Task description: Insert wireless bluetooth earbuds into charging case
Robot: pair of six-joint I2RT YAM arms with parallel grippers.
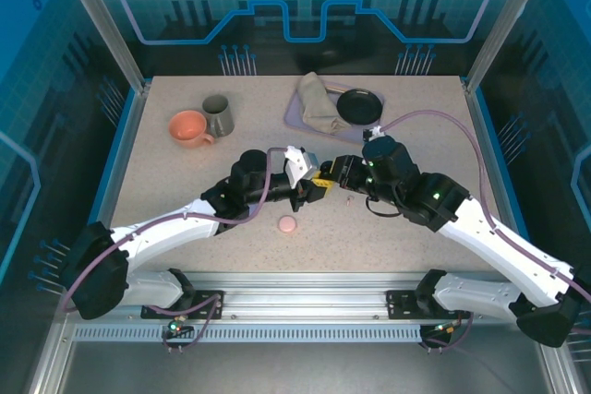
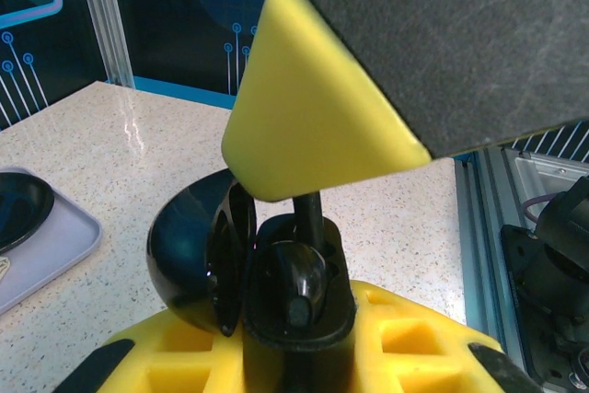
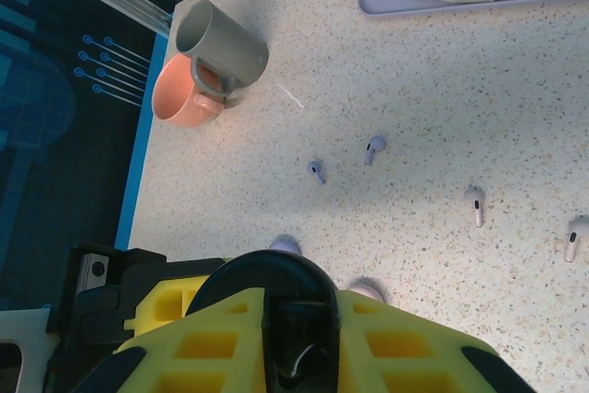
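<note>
Speckled counter (image 1: 185,191) inside a blue-lit enclosure. Both arms are meeting at mid-counter.

Left gripper (image 2: 299,356) is sitting closed on the open black case (image 2: 198,255), with the lid swung aside and the cavity facing the right gripper's yellow fingertip (image 2: 313,126). Right gripper (image 3: 294,347) is closed narrow. It appears to be pinching a black earbud (image 2: 308,213), whose thin stem is running from the fingertip into the cavity. The view is black on black, so that hold is a best reading only.

Risks, as judged:
- The bud is possibly going in skewed, which would jam it on the socket rim.
- Letting go before it seats would let it pop out and roll across the counter.
- Pushing hard would twist the case in the left gripper's hold, or tip the lid onto the fingertip.
- Dark parts are hiding the alignment, so a miss would be hard to spot.

Task things: the earbuds are tiny, glossy and stemmed, likely slippery to pinch. Two lilac earbuds (image 3: 373,149) are lying loose near each other on the counter. Two pale earbuds (image 3: 476,204) are lying further along, all apart from one another. A closed pink case (image 1: 287,224) is resting just in front of the grippers. A grey mug (image 3: 221,48) and an orange cup (image 3: 184,98) are touching, well apart from the work.
</note>
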